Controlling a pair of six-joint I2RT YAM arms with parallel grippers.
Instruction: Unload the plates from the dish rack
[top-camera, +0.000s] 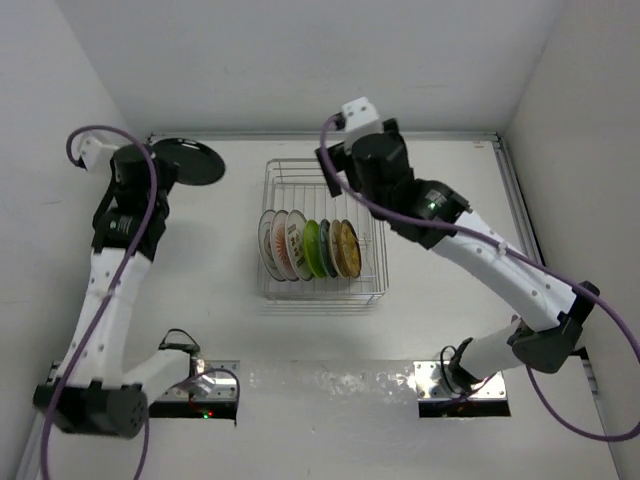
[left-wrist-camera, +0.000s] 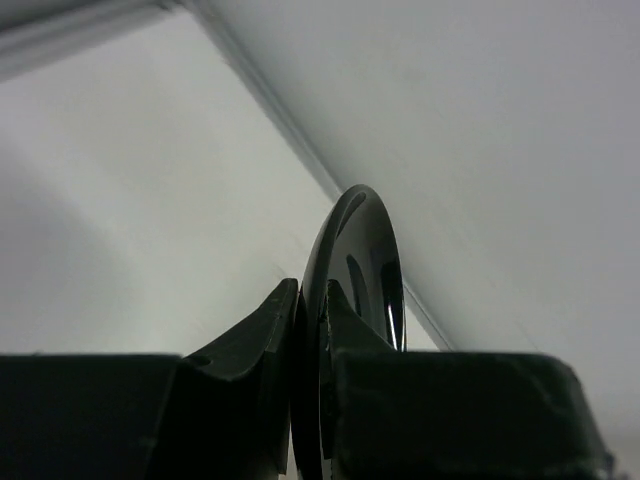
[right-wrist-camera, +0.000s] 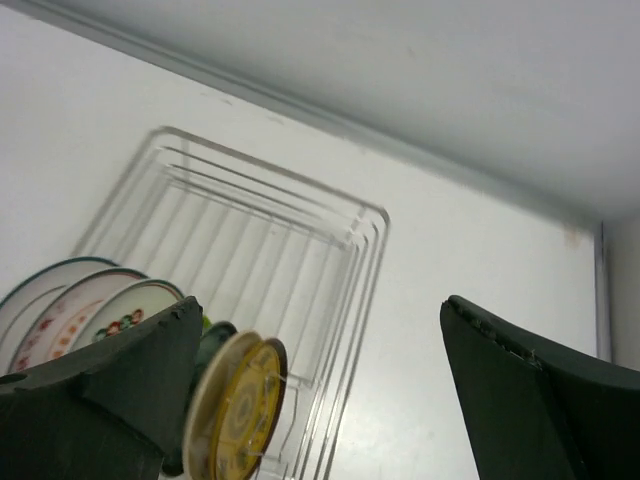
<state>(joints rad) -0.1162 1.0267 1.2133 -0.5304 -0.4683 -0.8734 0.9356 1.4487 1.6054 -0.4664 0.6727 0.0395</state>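
Starting with the top view: my left gripper sits in the upper left of the frame, jaws clamped on the rim of a dark plate. That plate is left of the dish rack and well apart from it, near the back wall. It is clear of the table. The rack is mid-frame. Seven plates stand on edge in a row in its near half. From the left they are three white with red patterns, one lime green, one dark, one beige, then a yellow-centred plate at the right end. My right gripper hangs over the rack's far right part, upper centre. Its jaw gap is not readable from here.

Left wrist view: my left gripper fills the bottom of the frame, both fingers pressed together on the dark plate. The plate is seen edge-on, glossy, sticking up mid-frame, and only its thickness separates the jaws. White table and wall lie behind it.

Right wrist view: my right gripper has its jaws spread wide with nothing between them, one finger lower left and the other lower right. The dish rack lies below, centre-left. The plates show at the lower left edge beside my left finger, the yellow-centred plate nearest the frame's middle. A green sliver sits just behind it, and the rest are partly hidden by the finger.
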